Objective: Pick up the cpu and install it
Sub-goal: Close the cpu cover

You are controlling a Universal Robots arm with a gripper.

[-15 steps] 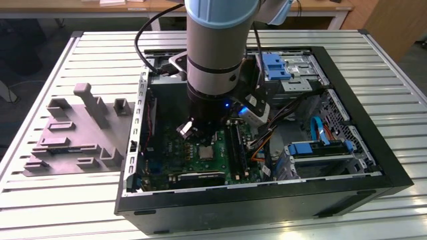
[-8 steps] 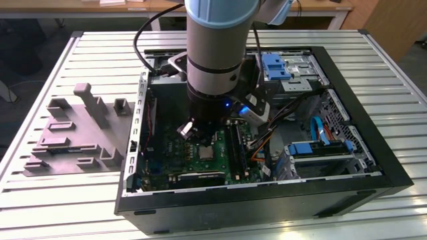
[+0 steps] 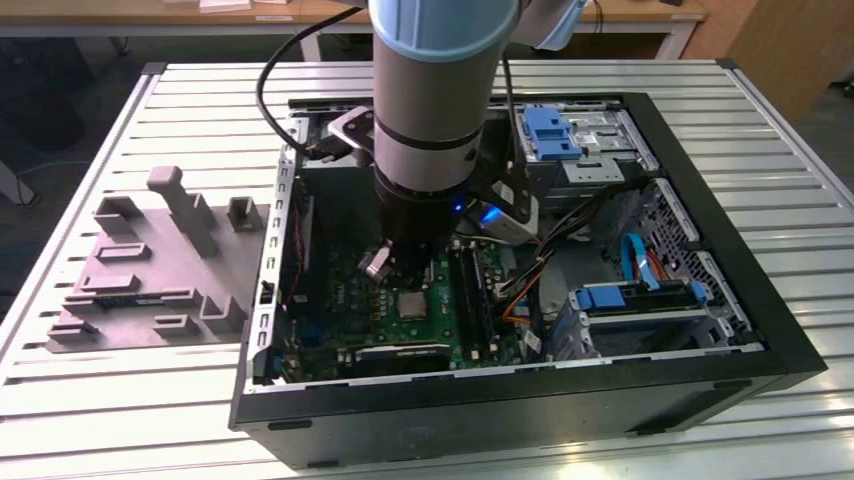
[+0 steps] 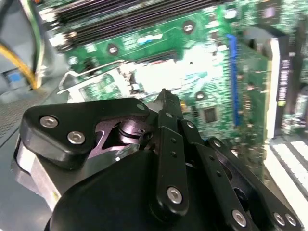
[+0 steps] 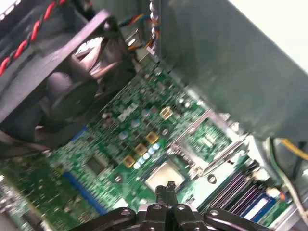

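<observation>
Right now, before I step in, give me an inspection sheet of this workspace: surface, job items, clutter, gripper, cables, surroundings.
Surface: slatted metal table carrying an open computer case.
Job's things: cpu lies flat in the socket on the green motherboard, beside the raised socket frame.
Clutter: grey moulded fixture on the table, at the exterior view's left of the case.
Gripper: gripper shut, nothing seen in it, tip over the cpu; contact cannot be told.
Cables: black cable beside the robot arm; orange and yellow wires and blue cable inside the case.
Surroundings: wooden desk behind the table.
</observation>
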